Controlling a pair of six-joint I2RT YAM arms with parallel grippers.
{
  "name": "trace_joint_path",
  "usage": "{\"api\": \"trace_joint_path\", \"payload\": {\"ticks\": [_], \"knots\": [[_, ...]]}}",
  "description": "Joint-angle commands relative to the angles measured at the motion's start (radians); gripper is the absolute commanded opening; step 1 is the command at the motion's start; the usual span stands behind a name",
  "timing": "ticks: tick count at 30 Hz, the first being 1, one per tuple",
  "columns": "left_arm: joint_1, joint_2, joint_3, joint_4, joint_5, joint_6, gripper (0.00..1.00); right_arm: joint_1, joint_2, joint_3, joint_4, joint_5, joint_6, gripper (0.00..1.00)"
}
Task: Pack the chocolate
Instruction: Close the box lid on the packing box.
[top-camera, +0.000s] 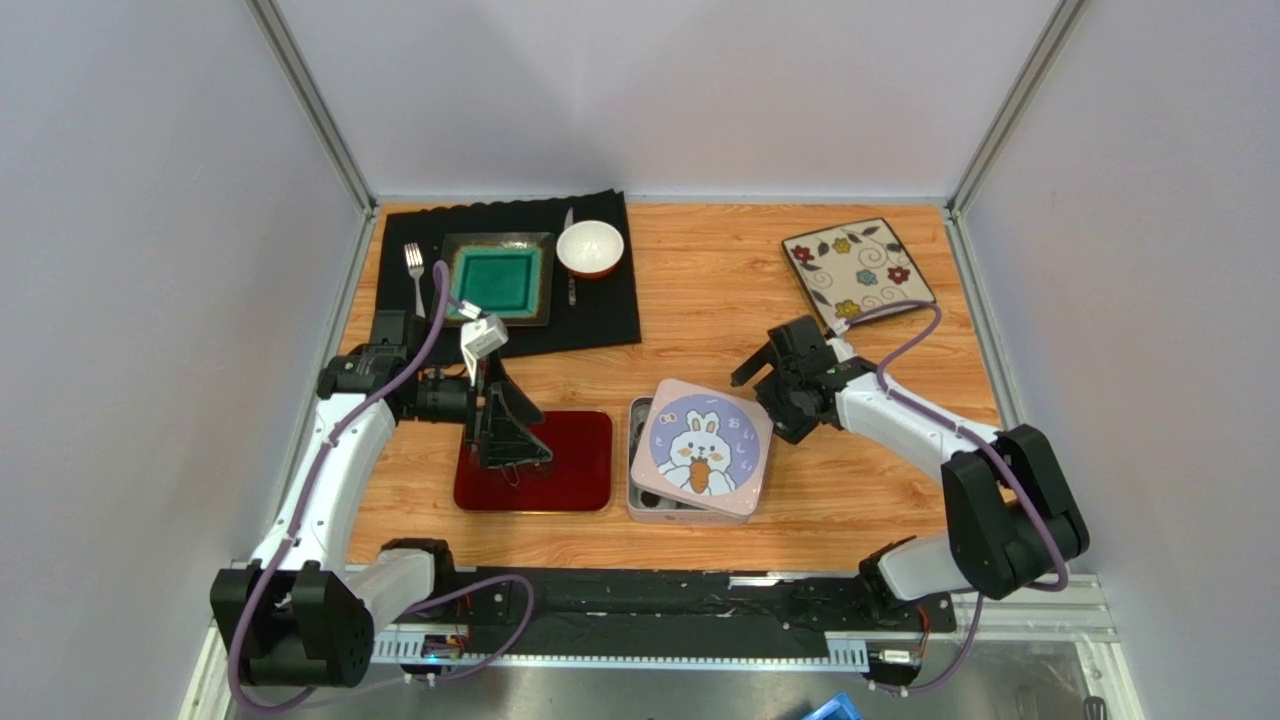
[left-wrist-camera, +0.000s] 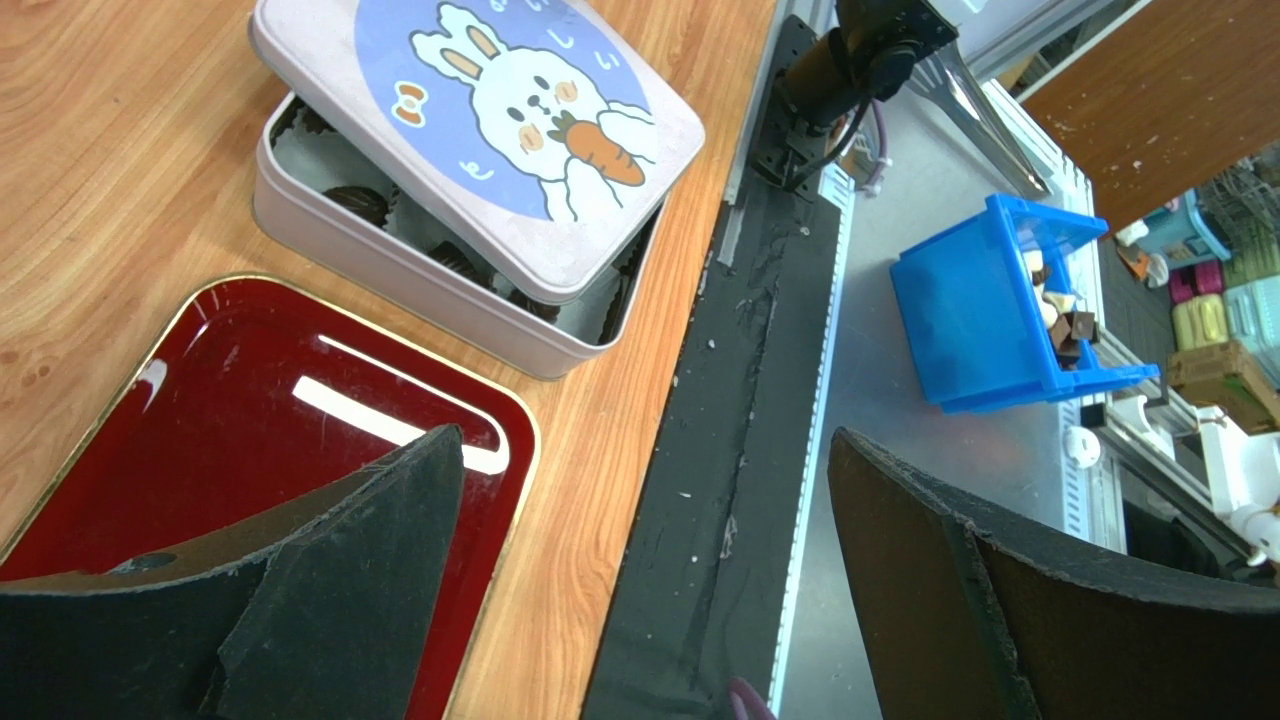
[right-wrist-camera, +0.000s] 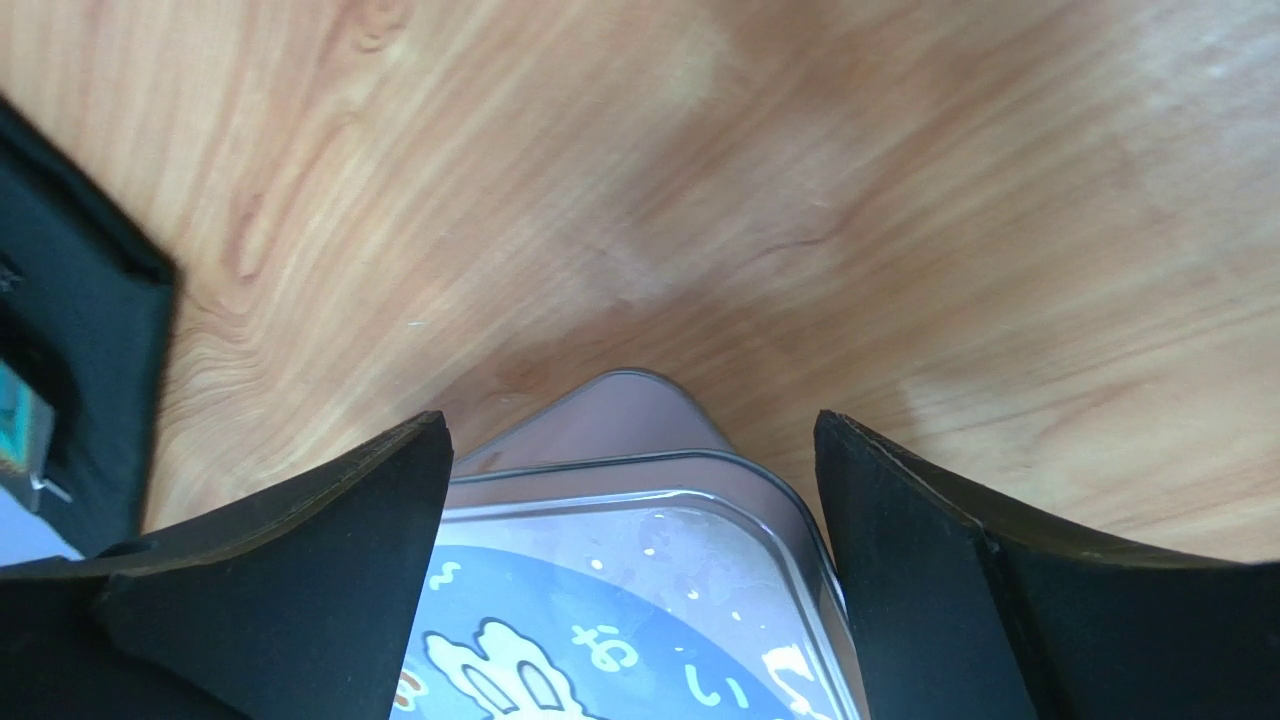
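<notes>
The chocolate (left-wrist-camera: 361, 200) lies inside the tin (left-wrist-camera: 391, 285). From the left hand (left-wrist-camera: 643, 450) it shows only as a few dark pieces in the gap ahead, just past the red tray (left-wrist-camera: 226, 405) under that hand. The bunny lid (left-wrist-camera: 481, 120) rests askew on the tin, not seated. The left hand is spread wide and holds nothing. The right hand (right-wrist-camera: 631, 428) is also open and empty, with a corner of the lid between its fingers (right-wrist-camera: 301, 555) and bare counter (right-wrist-camera: 842, 195) beyond.

The pieces are probably light and firm, but they would scuff or smear if squeezed, so any stray piece should be pinched gently across its sides. The lid looks thin, stiff and slick. It is best held by its rim at a corner and slid square.
</notes>
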Motion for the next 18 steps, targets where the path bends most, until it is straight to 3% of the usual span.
{"api": "trace_joint_path", "payload": {"ticks": [1, 18], "knots": [[0.000, -0.022, 0.028, -0.013, 0.031, 0.038, 0.99, 0.011, 0.020, 0.065, 0.036, 0.032, 0.022, 0.95], [-0.001, -0.029, 0.027, -0.038, 0.025, 0.068, 0.99, 0.077, 0.092, 0.183, -0.018, 0.083, -0.015, 0.96]]}}
